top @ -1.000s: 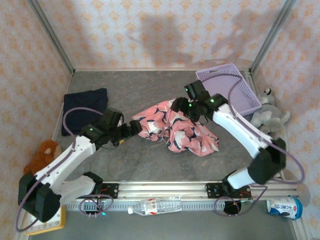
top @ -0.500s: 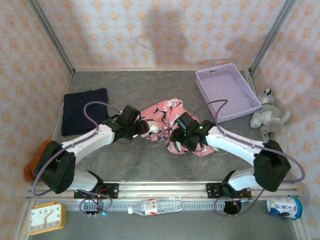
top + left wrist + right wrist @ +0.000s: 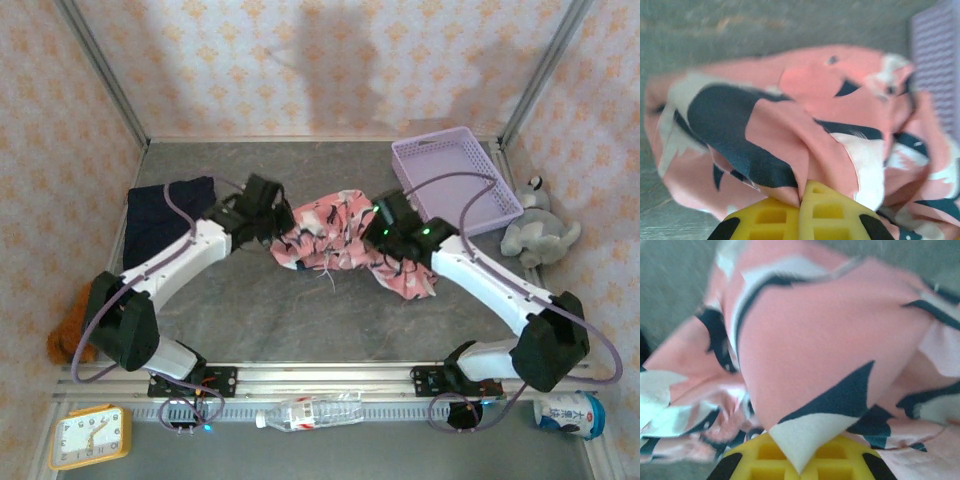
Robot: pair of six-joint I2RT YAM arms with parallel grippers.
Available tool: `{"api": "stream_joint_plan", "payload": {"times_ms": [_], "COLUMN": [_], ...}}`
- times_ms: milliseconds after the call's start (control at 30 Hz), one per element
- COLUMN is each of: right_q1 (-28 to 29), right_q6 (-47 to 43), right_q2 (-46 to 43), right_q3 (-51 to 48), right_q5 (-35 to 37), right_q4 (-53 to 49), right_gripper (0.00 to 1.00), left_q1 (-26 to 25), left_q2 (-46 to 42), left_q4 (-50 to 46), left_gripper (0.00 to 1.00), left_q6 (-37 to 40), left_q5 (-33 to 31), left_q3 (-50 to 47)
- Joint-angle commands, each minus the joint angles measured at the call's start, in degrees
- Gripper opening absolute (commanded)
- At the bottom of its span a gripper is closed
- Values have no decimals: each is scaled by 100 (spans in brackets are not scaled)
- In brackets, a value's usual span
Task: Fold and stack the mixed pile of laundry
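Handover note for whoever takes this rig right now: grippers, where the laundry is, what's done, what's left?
Left gripper: shut on the pink shark cloth, at its left edge.
Right gripper: shut on the same cloth, right side.
The cloth is bunched in the middle; the navy cloth lies flat at far left, apart.
Done: both grips taken. To do: spread, fold, stack both.

We note the salmon-pink cloth (image 3: pixel 330 232) bunched mid-table (image 3: pixel 300 320), with the left end effector (image 3: pixel 283 226) meeting its left edge and the right end effector (image 3: pixel 374 234) holding up its right half, more cloth spilling out beneath that arm. The navy cloth (image 3: pixel 150 235) lies flat at the table's left side, partly under the left arm. A lavender basket (image 3: pixel 440 143) sits far right, a grey plush toy (image 3: pixel 540 235) just beside it.
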Motion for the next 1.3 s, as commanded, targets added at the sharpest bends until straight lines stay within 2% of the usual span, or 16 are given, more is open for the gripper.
{"api": "stream_joint_plan", "payload": {"times_ms": [0, 100, 200, 267, 333, 467, 600, 633, 667, 700, 733, 767, 900, 967, 1167, 1267], "right_q1": [-595, -1059, -1166, -1207, -1270, -1338, -1434, -1456, -1481, -1506, -1511, -1511, -1490, -1376, -420, -17], "right_q6": [-663, -1104, -1696, -1923, -2063, -2018, -1828, -1778, -1715, -1630, -1589, -1569, -1098, -812, -226, 8], "right_q2": [-112, 131, 391, 419, 278, -278, -591, -622, -617, -580, -539, -519, -818, -1126, -1327, -1046], "right_q3": [786, 2073, 3499, 4077, 4198, 3145, 1523, 1091, 786, 464, 232, 88, -505, -779, -1245, -1477], "right_q5": [-418, -1043, -1273, -1241, -1276, -1378, -1481, -1368, -1198, -875, -580, -392, -643, -790, -606, -567], "right_q4": [-16, -253, -764, -990, -990, -609, -624, -674, -776, -949, -1125, -1266, -1116, -868, -580, -205], "right_gripper": [0, 0, 0, 0, 0, 0, 0, 10, 32, 53, 66, 72, 83, 83, 77, 68], "left_q1": [834, 1542, 1885, 1962, 2002, 2003, 2007, 2002, 2007, 2005, 1996, 2001, 1987, 1973, 1595, 1326], "left_q2": [-64, 435, 748, 705, 462, -357, -1144, -1261, -1323, -1349, -1342, -1342, -1622, -1815, -2042, -1840], "left_q4": [-944, -1681, -2353, -2526, -2457, -1893, -1506, -1375, -1292, -1287, -1337, -1363, -1330, -1246, -805, -432], "left_gripper": [0, 0, 0, 0, 0, 0, 0, 1, 16, 57, 81, 87, 90, 90, 87, 81], "left_q6": [673, 1132, 1486, 1596, 1594, 1470, 1470, 1434, 1389, 1370, 1333, 1336, 1223, 1080, 652, 393], "left_q5": [861, 1599, 1982, 2005, 2069, 2091, 1846, 1861, 1879, 1856, 1789, 1753, 1676, 1700, 1557, 1358], "left_q3": [1247, 2821, 4347, 4861, 4873, 3299, 845, 281, -224, -650, -960, -1225, -1896, -2118, -2583, -2683]}}
